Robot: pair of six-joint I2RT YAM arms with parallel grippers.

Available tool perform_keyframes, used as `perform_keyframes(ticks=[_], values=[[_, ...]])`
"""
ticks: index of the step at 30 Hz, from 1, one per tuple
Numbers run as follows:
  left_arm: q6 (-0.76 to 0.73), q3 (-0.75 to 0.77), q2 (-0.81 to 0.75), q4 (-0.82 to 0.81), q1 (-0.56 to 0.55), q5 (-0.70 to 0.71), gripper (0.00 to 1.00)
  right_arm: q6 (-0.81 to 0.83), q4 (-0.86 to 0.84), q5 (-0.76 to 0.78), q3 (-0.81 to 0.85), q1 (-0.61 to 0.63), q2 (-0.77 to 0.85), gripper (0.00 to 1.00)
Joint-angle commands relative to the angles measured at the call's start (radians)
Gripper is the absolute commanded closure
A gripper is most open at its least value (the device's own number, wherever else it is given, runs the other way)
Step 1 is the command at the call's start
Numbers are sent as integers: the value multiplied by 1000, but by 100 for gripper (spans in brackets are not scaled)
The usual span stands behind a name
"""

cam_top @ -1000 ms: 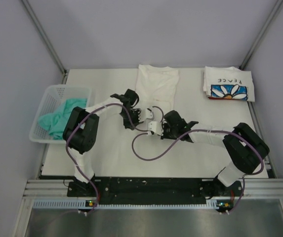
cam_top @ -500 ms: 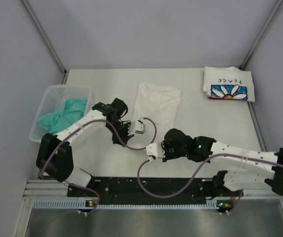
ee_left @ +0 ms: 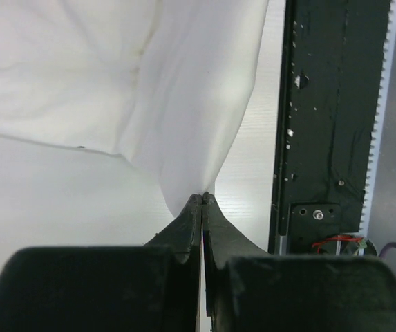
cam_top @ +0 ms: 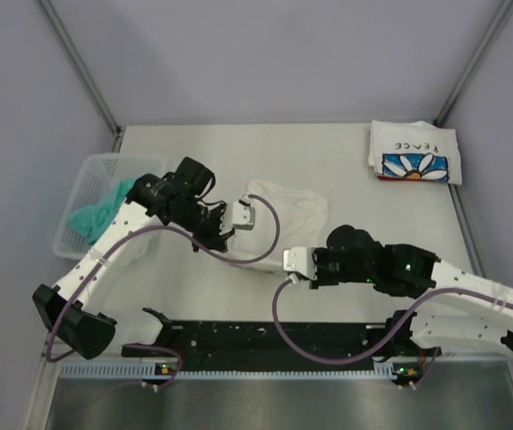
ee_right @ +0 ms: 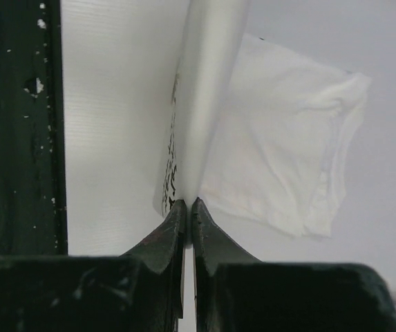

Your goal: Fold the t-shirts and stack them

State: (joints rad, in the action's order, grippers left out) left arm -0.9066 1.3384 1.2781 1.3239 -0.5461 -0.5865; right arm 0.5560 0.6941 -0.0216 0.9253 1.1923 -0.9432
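Observation:
A large white t-shirt lies crumpled at mid-table, its near edge lifted by both grippers. My left gripper is shut on its left near edge; in the left wrist view the fingertips pinch a cone of white cloth. My right gripper is shut on its right near edge; the right wrist view shows the pinched fold with a printed label beside it. A folded white tee with a blue daisy "PEACE" print lies at the far right. A teal-green tee sits in the basket.
A white plastic mesh basket stands at the table's left edge. The black base rail runs along the near edge, and it also shows in the left wrist view. Purple cables loop from both wrists.
Both grippers have pulled toward the near edge with the white t-shirt's hem in them. The shirt has slid nearer and bunched up. The left arm rose, the right arm rose.

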Motion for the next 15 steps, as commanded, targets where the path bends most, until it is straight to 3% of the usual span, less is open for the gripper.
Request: perform_keyframes(ticks=[1,11,15], values=[[60,142,70,48,21,46,100,-33,-22,-9,72,-129,64,100],[149,545,412,-48,127,132,100,-28,-128,-43,174,-512,-141,100],[143,628,513,-71,130,123,100,-41,-165,-18,204,-611,-241,100]])
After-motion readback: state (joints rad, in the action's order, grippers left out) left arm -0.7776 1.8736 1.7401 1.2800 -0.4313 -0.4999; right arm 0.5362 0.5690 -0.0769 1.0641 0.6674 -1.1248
